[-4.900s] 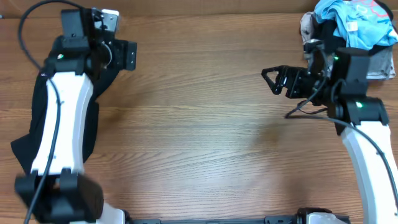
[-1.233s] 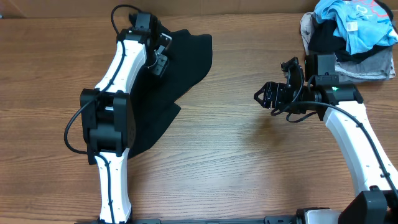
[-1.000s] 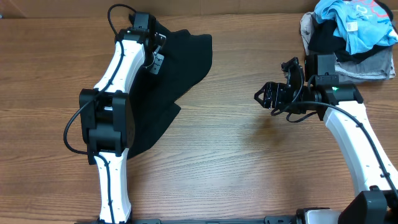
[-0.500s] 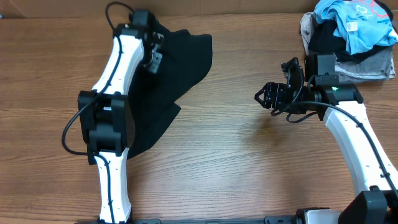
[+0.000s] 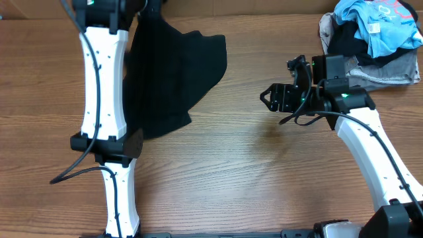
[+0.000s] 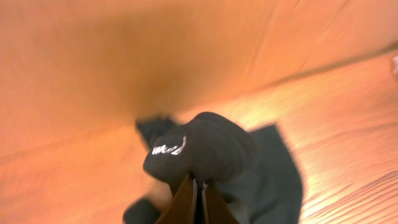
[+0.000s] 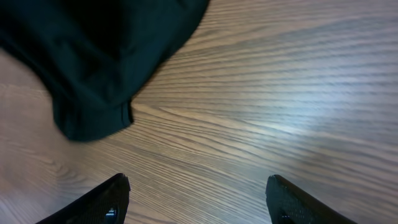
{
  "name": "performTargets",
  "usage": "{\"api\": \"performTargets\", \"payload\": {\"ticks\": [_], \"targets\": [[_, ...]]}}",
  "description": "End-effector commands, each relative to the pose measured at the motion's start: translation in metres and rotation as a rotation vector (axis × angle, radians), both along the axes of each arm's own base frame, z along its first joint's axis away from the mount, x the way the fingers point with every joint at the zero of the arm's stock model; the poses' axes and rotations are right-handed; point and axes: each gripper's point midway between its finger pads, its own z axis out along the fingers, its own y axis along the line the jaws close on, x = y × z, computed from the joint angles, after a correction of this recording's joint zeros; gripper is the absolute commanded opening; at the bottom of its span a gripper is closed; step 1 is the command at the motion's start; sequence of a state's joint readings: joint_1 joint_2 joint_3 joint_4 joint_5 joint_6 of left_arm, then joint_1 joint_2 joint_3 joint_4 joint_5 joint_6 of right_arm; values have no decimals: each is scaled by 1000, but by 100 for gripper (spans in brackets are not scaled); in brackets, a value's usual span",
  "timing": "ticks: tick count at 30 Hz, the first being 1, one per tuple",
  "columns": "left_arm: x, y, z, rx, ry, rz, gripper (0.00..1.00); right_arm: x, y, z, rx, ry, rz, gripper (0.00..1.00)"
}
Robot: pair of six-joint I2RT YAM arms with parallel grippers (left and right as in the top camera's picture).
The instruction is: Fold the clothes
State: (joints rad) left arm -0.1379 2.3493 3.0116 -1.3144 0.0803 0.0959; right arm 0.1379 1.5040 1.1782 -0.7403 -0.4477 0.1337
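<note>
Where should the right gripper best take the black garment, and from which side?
Probably the hemmed lower corner of the garment, approached from the right: it lies flat on the table, juts toward the open right gripper, and sits opposite the end that the shut left gripper pinches.

Overhead downward; both wrists toward clothes [image 5: 175, 79]

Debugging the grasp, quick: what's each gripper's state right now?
Left gripper: shut on the black garment.
Right gripper: open, holding nothing.
</note>
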Motion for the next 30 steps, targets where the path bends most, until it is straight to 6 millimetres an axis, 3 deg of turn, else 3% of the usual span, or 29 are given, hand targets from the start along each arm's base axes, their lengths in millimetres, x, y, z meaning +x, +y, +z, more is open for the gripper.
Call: {"api": "performTargets", "payload": {"ticks": [1, 7, 12, 19, 30], "targets": [[-21, -28, 56, -159, -116, -98, 4, 4, 13, 12, 8, -48, 35, 73], [-30, -43, 107, -281, -243, -150, 4, 6, 42, 21, 33, -106, 87, 73], [-38, -52, 137, -315, -327, -168, 4, 12, 71, 22, 91, -107, 81, 73], [-54, -64, 180, -362, -448, -201, 4, 16, 125, -6, 160, -42, 96, 70], [-72, -70, 213, -399, -534, -225, 4, 4, 195, -41, 219, 26, 103, 69]]}}
